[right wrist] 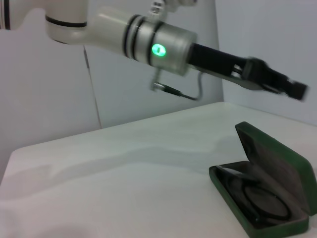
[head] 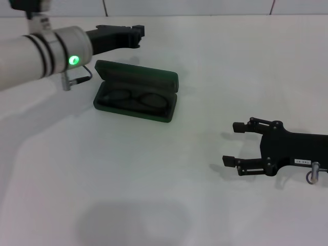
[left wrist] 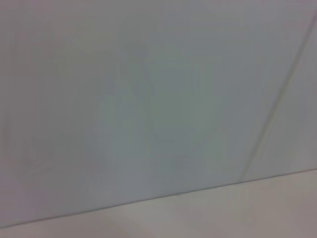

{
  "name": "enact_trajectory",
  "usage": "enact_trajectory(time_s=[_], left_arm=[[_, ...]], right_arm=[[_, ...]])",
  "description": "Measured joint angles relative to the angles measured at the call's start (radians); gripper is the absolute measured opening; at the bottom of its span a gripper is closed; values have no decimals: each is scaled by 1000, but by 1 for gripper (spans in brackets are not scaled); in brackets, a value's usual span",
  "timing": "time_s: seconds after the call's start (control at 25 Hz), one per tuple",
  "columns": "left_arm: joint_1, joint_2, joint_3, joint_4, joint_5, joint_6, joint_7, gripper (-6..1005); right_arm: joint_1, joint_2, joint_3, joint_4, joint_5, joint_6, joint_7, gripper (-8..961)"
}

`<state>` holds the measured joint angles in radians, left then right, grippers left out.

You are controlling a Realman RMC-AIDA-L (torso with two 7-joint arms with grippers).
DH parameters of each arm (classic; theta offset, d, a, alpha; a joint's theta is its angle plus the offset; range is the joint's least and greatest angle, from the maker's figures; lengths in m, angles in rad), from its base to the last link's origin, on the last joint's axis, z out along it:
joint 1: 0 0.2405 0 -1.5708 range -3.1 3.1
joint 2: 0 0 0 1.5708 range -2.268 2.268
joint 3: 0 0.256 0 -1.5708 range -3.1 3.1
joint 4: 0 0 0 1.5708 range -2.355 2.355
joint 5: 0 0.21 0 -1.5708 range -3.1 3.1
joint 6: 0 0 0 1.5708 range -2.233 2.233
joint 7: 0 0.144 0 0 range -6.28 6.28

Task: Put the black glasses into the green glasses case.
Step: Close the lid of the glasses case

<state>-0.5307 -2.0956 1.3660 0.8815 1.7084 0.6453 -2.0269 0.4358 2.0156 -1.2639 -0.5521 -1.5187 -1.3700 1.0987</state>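
A plain white table (head: pixel 154 195) is filling the head view, with a pale tiled wall running along its far edge. The left wrist view is showing only that blank wall and a strip of the tabletop.

The green glasses case (head: pixel 136 92) is lying open on the table, left of centre and toward the far side. Its lid is standing up at the back and its dark-lined tray is facing upward. The black glasses (head: pixel 132 97) are lying inside the tray, folded flat, with the two oval lenses side by side along the length of the case. In the right wrist view the same case (right wrist: pixel 270 198) is appearing with its lid propped open and the glasses (right wrist: pixel 257 198) sitting down in the lining.

The left gripper (head: pixel 137 31) is hovering in the air just beyond the far edge of the case, above the table and not touching the case or the glasses. Its arm, white with a glowing green light (head: pixel 74 60), is reaching in from the left. Its jaws are clenched nearly shut; nothing is seen in them.

The right gripper (head: pixel 231 143) is sitting low over the table at the near right, well apart from the case. Its two black fingers are spread wide, released, and holding nothing.
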Motion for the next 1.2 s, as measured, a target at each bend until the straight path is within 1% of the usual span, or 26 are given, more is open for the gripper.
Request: enact_trajectory(time_s=[0.12,0.24,0.36,0.4,0.68,1.2], left_arm=[[-29,-1,114,-42,-1,-165,-53,42],[-52,-5,178,-85,-18,-264,-59,42],[-54,-4,250,-106,-61,-348,-54,43],[-54,-3,262,-111,-67,-365,-53,43],[-63,0,273,-146,-69,-382,-52,44],[-49,0,288,-146,-69,-373,-16,47]], right_arm=[[2,0,-2,0,0,-1,-10,886],[3,0,-1,0,0,0,-15,886],[4,0,-2,0,1,0,-16,886],[4,0,-3,0,0,0,-16,886],[2,0,-2,0,0,-6,-20,886],[4,2,-1,8,2,-13,-35,886]])
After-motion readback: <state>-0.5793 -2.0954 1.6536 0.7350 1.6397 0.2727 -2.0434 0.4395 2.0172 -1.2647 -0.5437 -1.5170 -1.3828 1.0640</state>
